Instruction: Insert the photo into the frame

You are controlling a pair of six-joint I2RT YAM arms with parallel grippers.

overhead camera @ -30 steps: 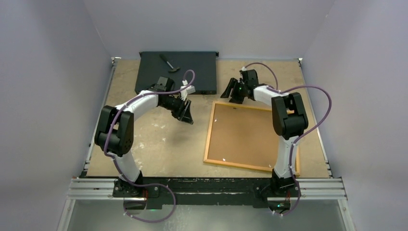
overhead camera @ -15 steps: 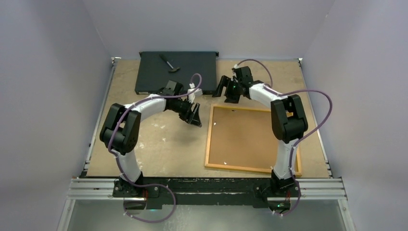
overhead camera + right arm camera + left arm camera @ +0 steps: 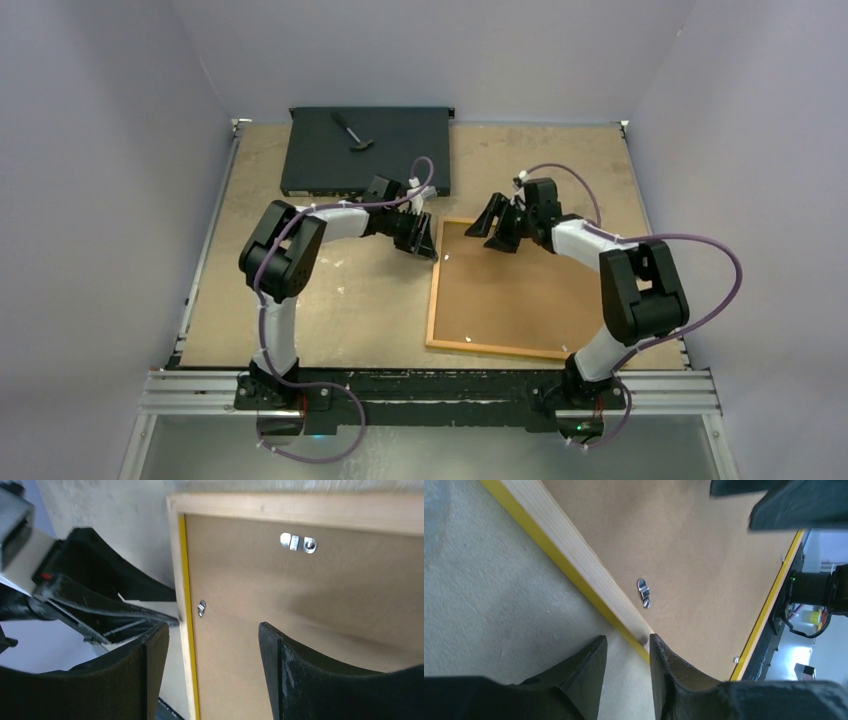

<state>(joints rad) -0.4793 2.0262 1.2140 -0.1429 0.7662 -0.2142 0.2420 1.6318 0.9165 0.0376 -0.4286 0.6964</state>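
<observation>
So the frame (image 3: 436, 290) is lying face down at about 4 o'clock on the worktop (image 3: 340, 300), with the brown backing board (image 3: 510, 295) facing up. The left pincer (image 3: 428, 245) is down at the frame's 10 o'clock corner. Its fingers are a narrow gap apart, and it's hard to say if they touch the edge. The right pincer (image 3: 497, 232) is spread wide above the 12 o'clock end, gripping nothing.

A robotics lab test cell: plain pale walls (image 3: 430, 50) box in a scuffed board tabletop (image 3: 340, 300) at centre, while aluminium rails (image 3: 190, 392) across the bottom edge carry the bolted, cable-draped left arm (image 3: 290, 250) and right arm (image 3: 635, 290).
</observation>
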